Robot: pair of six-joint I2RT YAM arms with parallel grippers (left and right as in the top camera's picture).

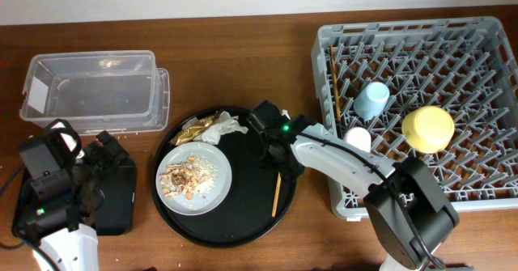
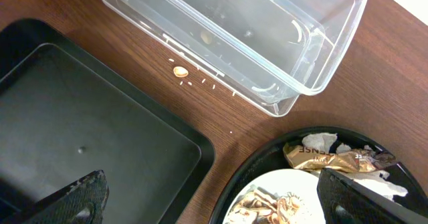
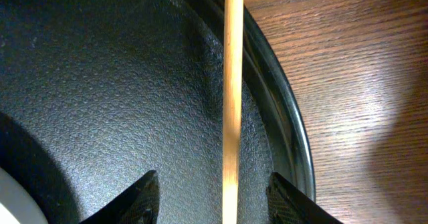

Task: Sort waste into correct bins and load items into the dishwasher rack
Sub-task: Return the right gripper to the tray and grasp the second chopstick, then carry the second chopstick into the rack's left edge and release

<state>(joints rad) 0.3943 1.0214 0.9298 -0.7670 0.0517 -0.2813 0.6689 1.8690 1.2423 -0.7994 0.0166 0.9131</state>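
One wooden chopstick lies on the large round black tray; another stands in the dishwasher rack by its left wall. My right gripper hangs low over the tray chopstick, open, its fingers either side with a gap on each. The pale plate holds food scraps; gold and white wrappers lie behind it. The blue cup, pink cup and yellow bowl sit in the rack. My left gripper is wide open, empty, above the shallow black tray.
The clear tub stands at the back left, with a small crumb on the wood beside it. The round tray's raised rim runs just right of the chopstick. The right arm crosses the rack's front left corner.
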